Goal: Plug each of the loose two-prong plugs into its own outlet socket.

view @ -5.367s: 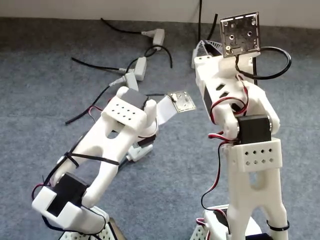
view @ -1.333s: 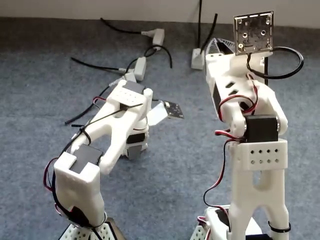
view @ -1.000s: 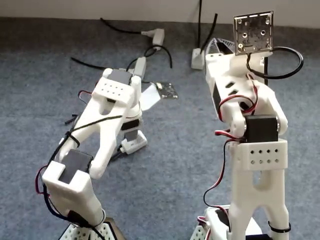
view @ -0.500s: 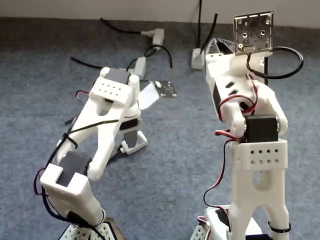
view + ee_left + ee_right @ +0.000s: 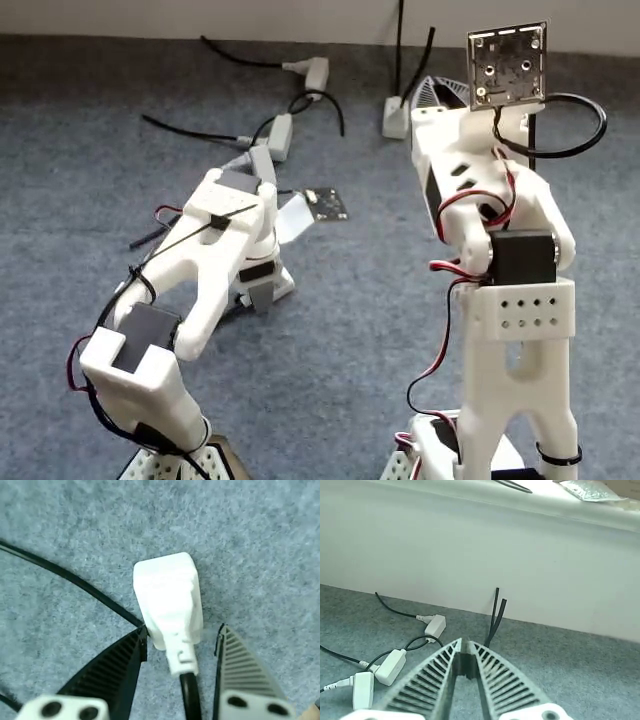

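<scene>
Left gripper (image 5: 181, 632): spread wide, nothing held, down low over the carpet (image 5: 260, 540)
Plug (image 5: 167, 605): flat on the carpet, dead ahead of the open fingers, cord end tucked between the two tips, fat end poking out beyond them
Long axis: pretty much in line with the gripper's reach, cord end toward the wrist, one finger on each flank of the narrow neck
Prongs: can't tell, far end not visible from here
Black cable (image 5: 75, 580): just beside one finger, ending right at the plug's corner
Right gripper (image 5: 465, 647): pinched together on nothing, up in the air, aimed at the wall
Other connectors (image 5: 281, 135): back toward the wall, well apart from this plug
Nearer arm: left, by a mile
Next move (just a guess): probably a bit more forward first, so as to clamp the body and not the skinny neck
</scene>
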Action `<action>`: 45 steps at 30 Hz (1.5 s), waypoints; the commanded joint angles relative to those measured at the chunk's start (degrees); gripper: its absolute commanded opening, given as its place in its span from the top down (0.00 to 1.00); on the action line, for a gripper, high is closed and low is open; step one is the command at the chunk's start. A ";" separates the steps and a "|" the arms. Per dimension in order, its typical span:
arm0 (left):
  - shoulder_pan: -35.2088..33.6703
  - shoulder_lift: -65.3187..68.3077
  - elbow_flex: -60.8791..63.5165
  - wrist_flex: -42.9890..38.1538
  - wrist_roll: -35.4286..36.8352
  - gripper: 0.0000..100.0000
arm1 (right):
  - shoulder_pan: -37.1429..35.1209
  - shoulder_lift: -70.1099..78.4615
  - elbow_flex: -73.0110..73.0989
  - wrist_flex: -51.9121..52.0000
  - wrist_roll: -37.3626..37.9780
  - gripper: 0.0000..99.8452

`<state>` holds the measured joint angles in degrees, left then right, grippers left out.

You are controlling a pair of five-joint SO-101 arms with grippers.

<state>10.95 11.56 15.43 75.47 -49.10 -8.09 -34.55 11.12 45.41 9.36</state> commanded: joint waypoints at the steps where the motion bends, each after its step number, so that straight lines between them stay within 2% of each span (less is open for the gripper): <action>1: -0.31 -2.77 1.54 -2.99 0.35 0.76 | 0.66 -1.89 -2.77 -0.22 -0.70 0.99; 5: -0.31 -2.77 6.55 -9.05 0.35 0.77 | 0.66 -1.89 -2.77 -0.22 -0.70 0.99; 8: -0.22 -3.21 6.99 -9.76 0.35 0.78 | 0.66 -1.89 -2.77 -0.22 -0.79 0.99; 10: -0.22 -3.21 6.90 -10.02 0.35 0.84 | 0.66 -1.89 -2.77 -0.22 -0.79 0.99; 13: -0.13 -3.12 6.02 -10.11 0.35 0.99 | 0.66 -1.98 -2.77 -0.22 -0.79 0.99; 16: -0.31 -2.95 3.03 -9.76 0.79 0.97 | 0.66 -2.33 -2.77 -0.13 -0.79 0.99; 18: -0.40 -3.30 0.48 -10.02 5.45 0.99 | 0.66 -2.42 -2.77 -0.13 -0.79 0.99; 22: -0.40 -2.86 -10.33 -9.76 17.32 0.99 | 0.66 -2.42 -2.77 -0.13 -0.79 0.99; 33: 5.05 0.22 -32.48 -10.11 17.85 0.99 | 0.66 -2.42 -2.77 -0.04 -0.79 0.99; 38: 4.26 14.55 -48.57 -9.67 18.37 0.99 | 0.75 -2.15 -2.77 -0.04 -0.79 0.99; 45: 0.04 37.93 -74.24 -7.12 22.59 0.99 | 0.75 -1.98 -2.77 -0.04 -0.79 0.99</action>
<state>12.79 42.95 -46.46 67.03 -27.47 -8.09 -35.16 11.12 45.41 9.01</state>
